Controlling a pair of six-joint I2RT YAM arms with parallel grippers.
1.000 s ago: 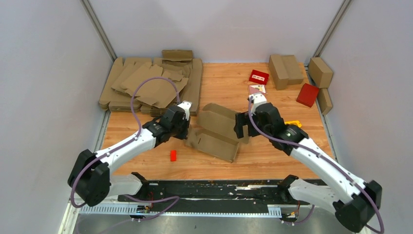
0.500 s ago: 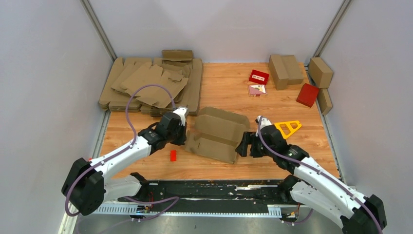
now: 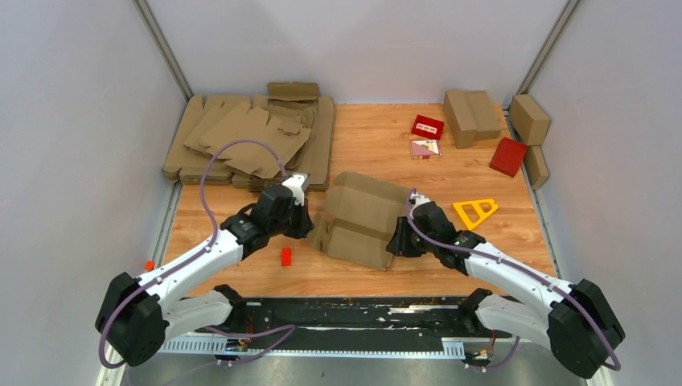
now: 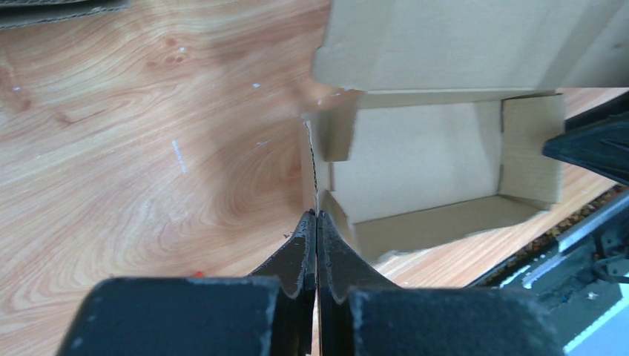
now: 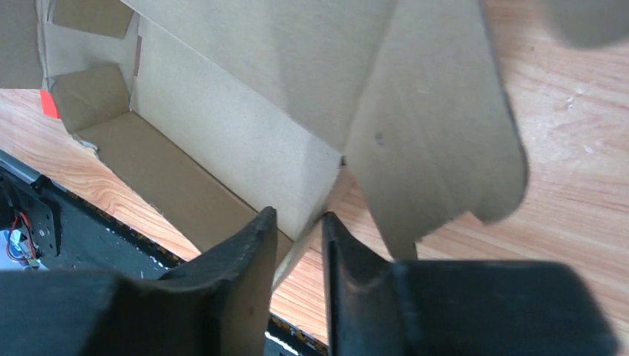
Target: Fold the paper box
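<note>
One paper box [image 3: 358, 219], half formed, sits mid-table towards the near edge. Its long axis runs roughly along that edge, skewed, with the right end closer to it. Both wrist views show you the open interior with a lid panel standing over the trough.

Two grippers, one at each end:
- Left gripper [image 4: 317, 222] is closed, pinching a thin cardboard edge at the box's left end.
- Right gripper [image 5: 298, 216] has its jaws narrowly apart, straddling the right end wall. It is not clamped yet.

Around it on the table [image 3: 370, 137]:
- one small red block [image 3: 285, 256] near the box's left end
- one yellow triangular frame [image 3: 474, 211] just right of the box
- two red boxes [image 3: 508, 156] and four folded brown cartons [image 3: 462, 117] at the far-right corner
- a stack of flat blanks [image 3: 241, 141] at the far-left corner, sheets uncountable
</note>
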